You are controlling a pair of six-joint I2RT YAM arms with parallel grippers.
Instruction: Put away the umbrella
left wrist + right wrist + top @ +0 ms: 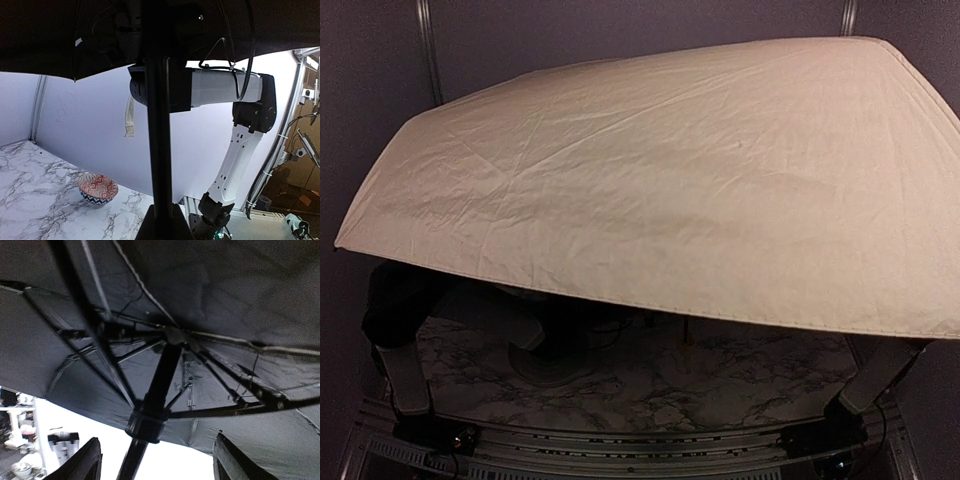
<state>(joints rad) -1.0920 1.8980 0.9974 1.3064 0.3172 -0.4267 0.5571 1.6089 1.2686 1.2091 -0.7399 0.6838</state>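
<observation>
The umbrella (660,170) is open; its cream canopy fills most of the top view and hides both grippers there. In the left wrist view my left gripper (162,212) is shut on the thin black shaft (159,140), which rises upright to the black lining (45,35). A cream strap (129,117) hangs below the canopy. In the right wrist view my right gripper (157,465) is open under the canopy, its fingers (85,462) wide on either side of the shaft (132,460), just below the runner (145,422). The handle is hidden.
A bowl (97,187), red-patterned inside with a blue zigzag outside, stands on the marble table (35,200); the canopy hides it in the top view (545,365). The right arm (235,150) rises near the shaft. A metal frame (280,145) stands at the right.
</observation>
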